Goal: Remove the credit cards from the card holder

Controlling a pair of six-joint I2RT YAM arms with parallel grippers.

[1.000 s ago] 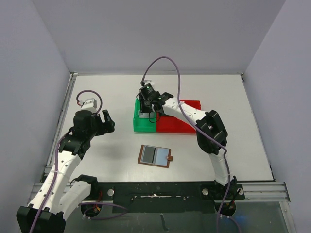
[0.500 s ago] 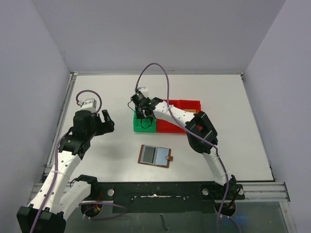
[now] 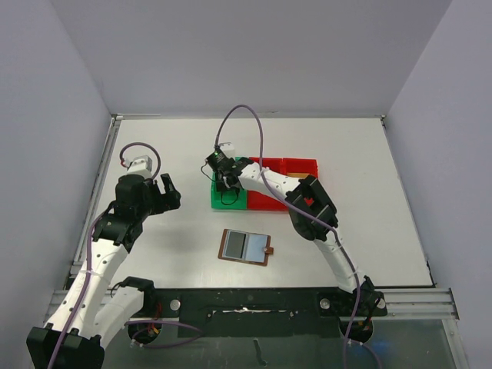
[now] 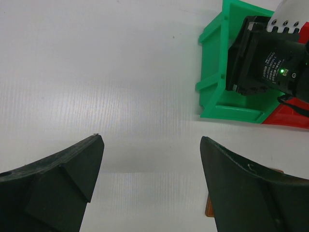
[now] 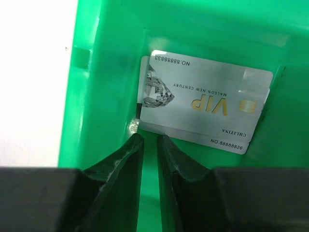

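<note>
The card holder (image 3: 245,247) lies open on the table, brown with two pale sleeve panels; its brown corner (image 4: 208,212) peeks past my left gripper's right finger. Two silver-grey credit cards (image 5: 207,94) lie stacked on the floor of the green bin (image 5: 106,72), the lower one (image 5: 227,138) showing only its edge. My right gripper (image 5: 150,136) hangs inside that bin just short of the cards, jaws a narrow gap apart with nothing between them. My left gripper (image 4: 149,140) hovers wide open over bare table, left of the bin (image 4: 217,87).
A red bin (image 3: 296,165) adjoins the green bin (image 3: 228,201) on its right. The right arm (image 3: 311,201) arches over the red bin, its purple cable looping above. Grey walls close in the table on three sides.
The right gripper has swung left and dipped deeper into the green bin, and its jaws have narrowed. The left arm and the card holder have stayed put.
</note>
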